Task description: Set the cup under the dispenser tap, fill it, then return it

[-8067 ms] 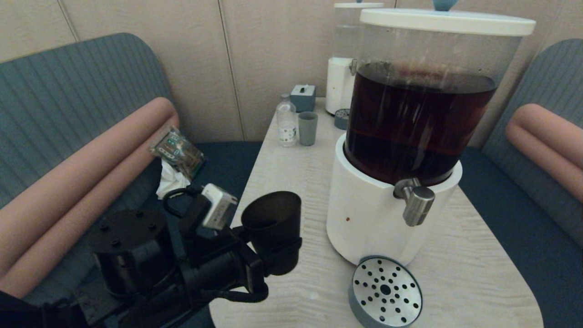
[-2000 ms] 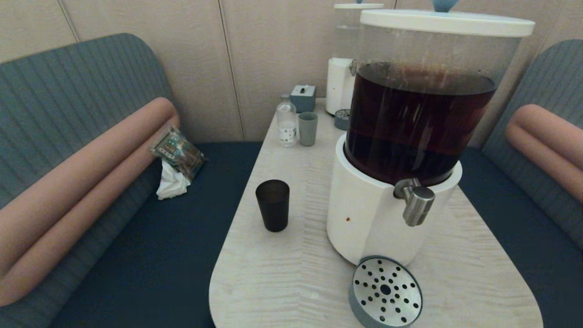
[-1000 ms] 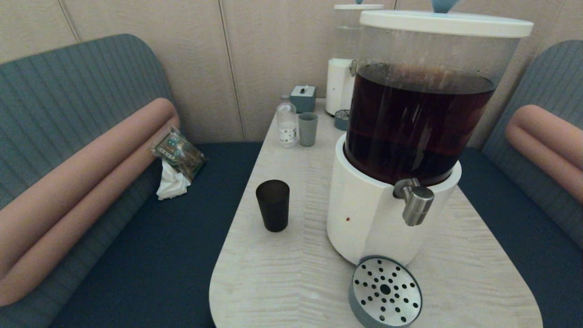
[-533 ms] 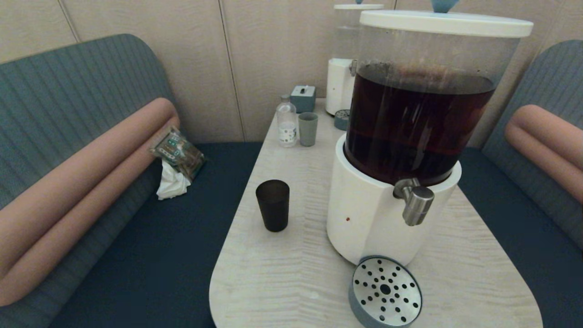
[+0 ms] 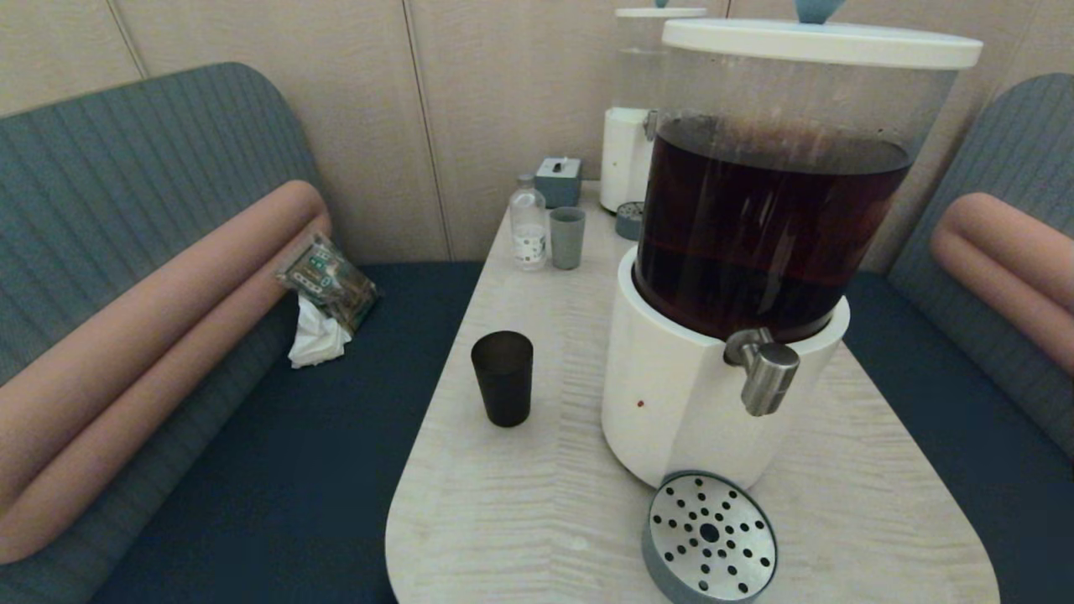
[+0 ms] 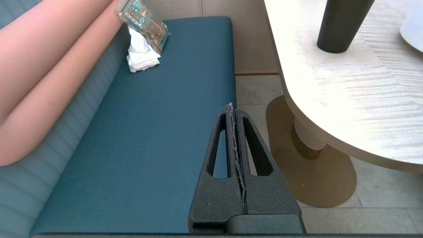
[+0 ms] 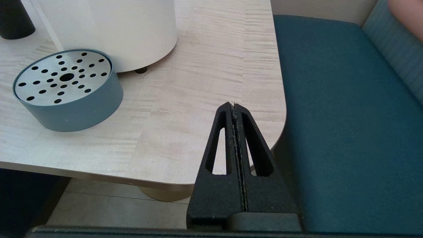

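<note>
The dark smoky cup (image 5: 502, 378) stands upright on the pale wooden table (image 5: 537, 512), left of the big dispenser's white base (image 5: 671, 403). Its lower body also shows in the left wrist view as the cup (image 6: 340, 26). The steel dispenser tap (image 5: 765, 373) juts from the base under the tank of dark brown liquid, with nothing beneath it but the drip tray (image 5: 710, 535). My left gripper (image 6: 233, 107) is shut and empty, hanging over the blue bench seat, well short of the table. My right gripper (image 7: 232, 106) is shut and empty near the table's front right corner.
A grey-green cup (image 5: 567, 236), a small bottle (image 5: 529, 222), a grey box (image 5: 558, 179) and a second clear-tank dispenser (image 5: 631, 126) stand at the table's far end. A snack packet and tissue (image 5: 323, 294) lie on the left bench. The table stands on a pedestal foot (image 6: 310, 165).
Eight seconds ago my left gripper held the cup above the table's left edge. Since then the cup stands on the table and the arm has left the head view; nothing moved in the last second.
</note>
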